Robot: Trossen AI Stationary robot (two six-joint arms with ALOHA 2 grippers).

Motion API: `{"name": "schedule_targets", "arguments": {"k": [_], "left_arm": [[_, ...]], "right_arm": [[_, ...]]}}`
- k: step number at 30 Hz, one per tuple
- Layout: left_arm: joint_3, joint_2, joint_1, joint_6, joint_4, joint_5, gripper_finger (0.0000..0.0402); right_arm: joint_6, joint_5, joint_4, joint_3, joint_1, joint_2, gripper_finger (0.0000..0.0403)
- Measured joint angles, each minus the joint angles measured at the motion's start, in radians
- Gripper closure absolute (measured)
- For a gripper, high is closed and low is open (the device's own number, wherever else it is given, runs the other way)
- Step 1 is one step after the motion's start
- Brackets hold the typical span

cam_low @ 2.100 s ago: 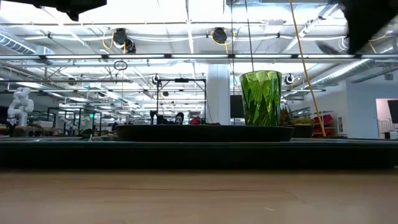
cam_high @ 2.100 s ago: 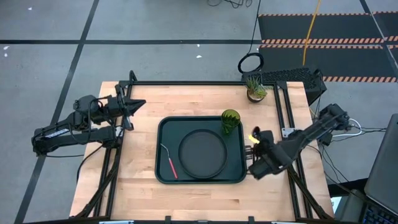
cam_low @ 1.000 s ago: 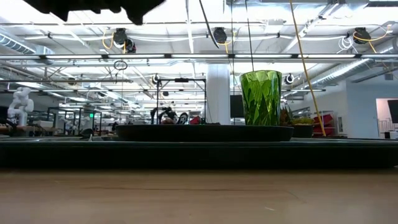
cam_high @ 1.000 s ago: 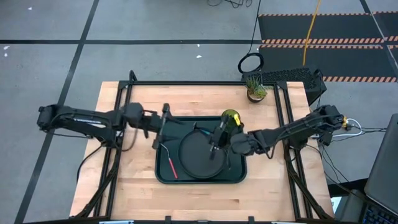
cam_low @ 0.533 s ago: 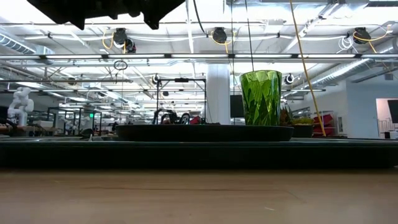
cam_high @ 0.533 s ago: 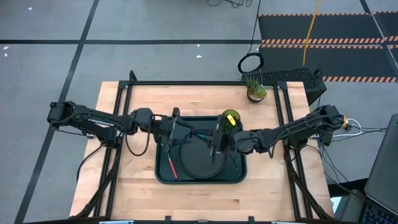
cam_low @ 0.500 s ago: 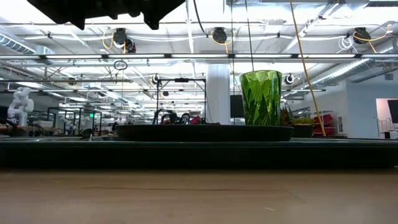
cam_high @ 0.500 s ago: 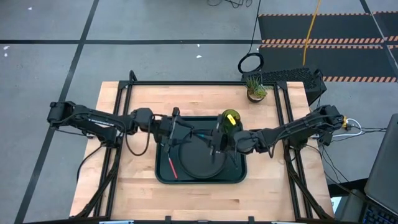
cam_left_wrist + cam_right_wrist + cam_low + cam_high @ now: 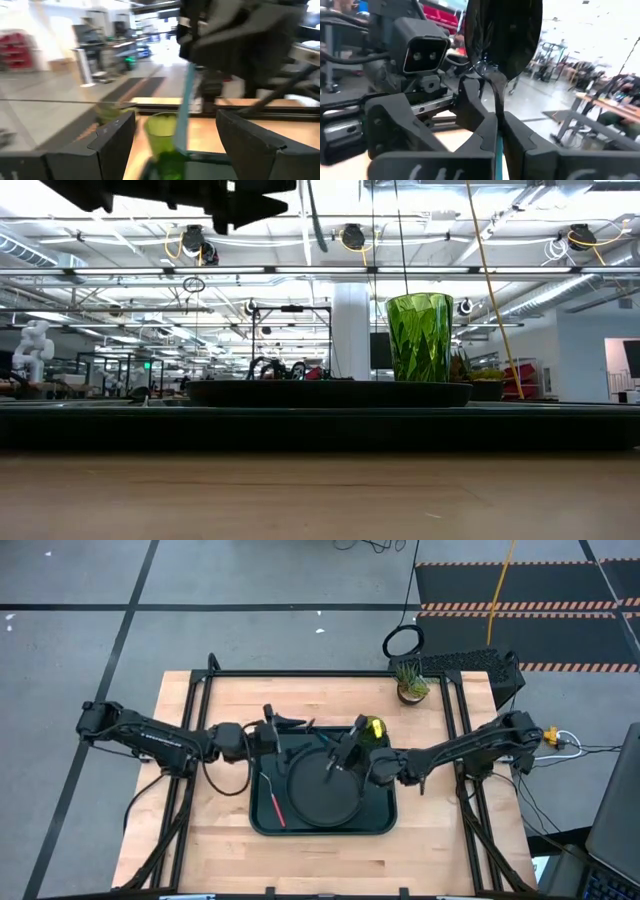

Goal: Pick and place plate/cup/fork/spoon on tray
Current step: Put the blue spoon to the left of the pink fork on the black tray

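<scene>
Overhead looks down; low level; both share tray (image 9: 262, 745)

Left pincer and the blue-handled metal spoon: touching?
Apart. The left wrist view shows the light blue-handled metal spoon standing between the open left pincer's fingers with a gap on each side; the shut right pincer holds it.

Robotics lab, ceiling strip lights (image 9: 300, 225), hazard-striped floor (image 9: 520, 585)

Light wood table (image 9: 200, 840); dark green tray (image 9: 262, 822) at centre, potted grassy plant (image 9: 410, 682) near far right corner
</scene>
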Motion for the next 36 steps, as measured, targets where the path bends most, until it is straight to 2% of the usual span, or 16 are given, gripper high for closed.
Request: {"name": "schedule_targets", "arguments": {"k": [4,8,15,21,25,31,32,36], "left_arm": [[0.000,0.000,-0.033,0.056,0.001,-0.121,0.0119],[0.000,0.000,-0.038,0.070,-0.015,-0.145,0.0119],[0.000,0.000,-0.033,0.065,-0.029,-0.176,0.0119],[0.000,0.000,-0.033,0.066,-0.028,-0.200,0.0131],[0.000,0.000,-0.033,0.054,-0.078,-0.217,0.0194],[0.000,0.000,-0.033,0.089,-0.110,-0.194,0.0364],[0.000,0.000,-0.033,0.093,-0.115,-0.185,0.0382],[0.000,0.000,-0.033,0.101,-0.122,-0.174,0.0388]], "right_arm": [[-0.098,0.013,0.189,0.000,-0.004,0.075,0.0403],[-0.182,0.014,0.309,0.000,-0.004,0.109,0.0403],[-0.145,-0.091,0.348,0.000,-0.007,0.117,0.0403],[-0.107,-0.133,0.347,0.000,-0.025,0.130,0.0403],[-0.092,-0.144,0.339,0.000,-0.031,0.128,0.0403],[-0.089,-0.141,0.329,0.000,-0.034,0.128,0.0403],[-0.087,-0.143,0.329,0.000,-0.036,0.128,0.0403],[-0.084,-0.145,0.326,0.000,-0.039,0.128,0.0402]]}}
